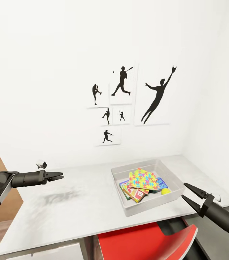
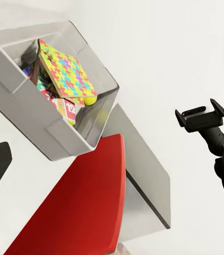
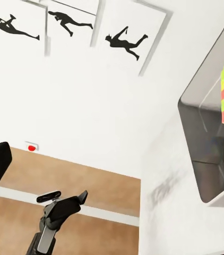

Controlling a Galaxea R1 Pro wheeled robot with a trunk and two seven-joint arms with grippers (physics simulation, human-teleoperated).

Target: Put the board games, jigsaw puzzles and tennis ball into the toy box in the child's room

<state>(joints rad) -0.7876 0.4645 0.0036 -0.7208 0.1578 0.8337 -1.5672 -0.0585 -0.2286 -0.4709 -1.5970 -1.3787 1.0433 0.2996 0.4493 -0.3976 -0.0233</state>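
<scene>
Head view, nearest first: red chair (image 1: 147, 242) tucked under the front edge of the table (image 1: 74, 206), its seat also visible under the table edge in the left wrist view. Right gripper (image 1: 185, 191) hangs at the table's front right corner, just off the toy box's near right wall, fingers spread in a V with nothing between them. Left gripper (image 1: 58, 176) hovers above the bare left part of the table, well apart from the box, fingers spread open and nothing visible between them; its shadow lies on the table top below. Toy box (image 1: 148, 207) sits on the right half of the table, near the front edge. Inside it: a jigsaw puzzle (image 1: 144, 179) lies tilted on top of the pile, board games (image 1: 130, 191) stacked under it with their green-red covers poking out at the near left, tennis ball (image 1: 165, 191) on the box floor at the right, touching the puzzle's edge. Cannot tell how many games or puzzles are in the stack. Small white-grey object (image 1: 41, 164) by the left gripper is the arm's wrist camera. Behind, on the white wall, the black sports-silhouette pictures (image 1: 129, 101). Wood floor strip at far left.
</scene>
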